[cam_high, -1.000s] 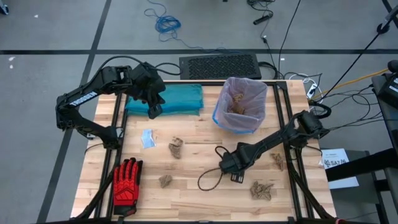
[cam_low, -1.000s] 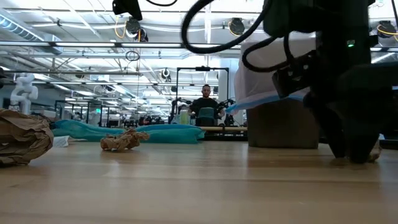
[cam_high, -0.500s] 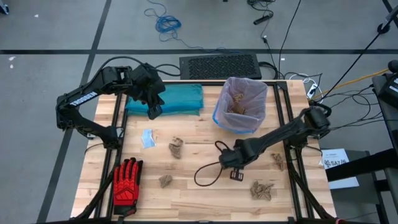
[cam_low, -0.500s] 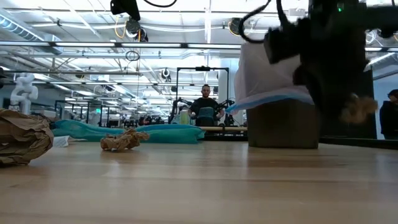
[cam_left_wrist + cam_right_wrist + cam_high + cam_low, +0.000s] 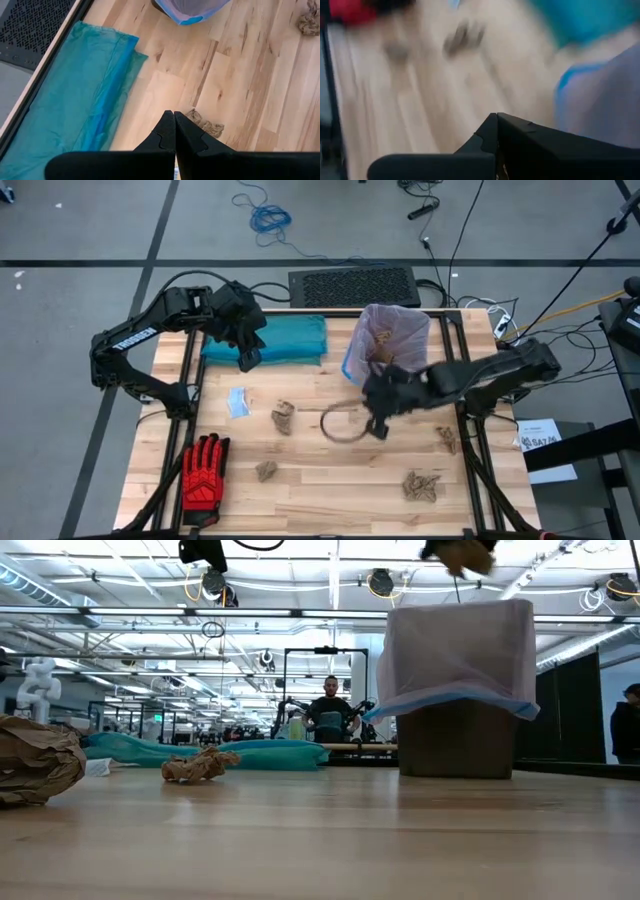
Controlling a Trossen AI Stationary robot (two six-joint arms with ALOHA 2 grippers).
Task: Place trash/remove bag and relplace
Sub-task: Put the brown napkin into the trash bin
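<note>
Clock read on the high view, table centre as hub, 12 at the far edge.

- Near edge, 8 o'clock: red work glove, flat, palm side unclear.
- Near, 7 o'clock: small paper wad. At 5 o'clock, a larger wad. At 4 o'clock, by the right rail, another wad. All loose on the wooden table.
- Mid-table, 9 o'clock: crumpled wad, with the white scrap just beside it at its 10 o'clock.
- Right gripper: raised off the table at the bin's near rim, about 2 o'clock from the hub. Fingers clamped on a held tan wad, which in the low view hangs above the bin's mouth. Right wrist view is motion-smeared; fingertips meet.
- Bin at 1 o'clock, upright, lined with the pink-lavender bag, its edge folded down over the outside. Several wads lie inside.
- Far left, 11 o'clock: teal plastic bag, flat along the far edge.
- Left gripper: parked over the teal bag's near edge, fingers pressed together, holding nothing.
- Beyond the table, low view: a seated person.
</note>
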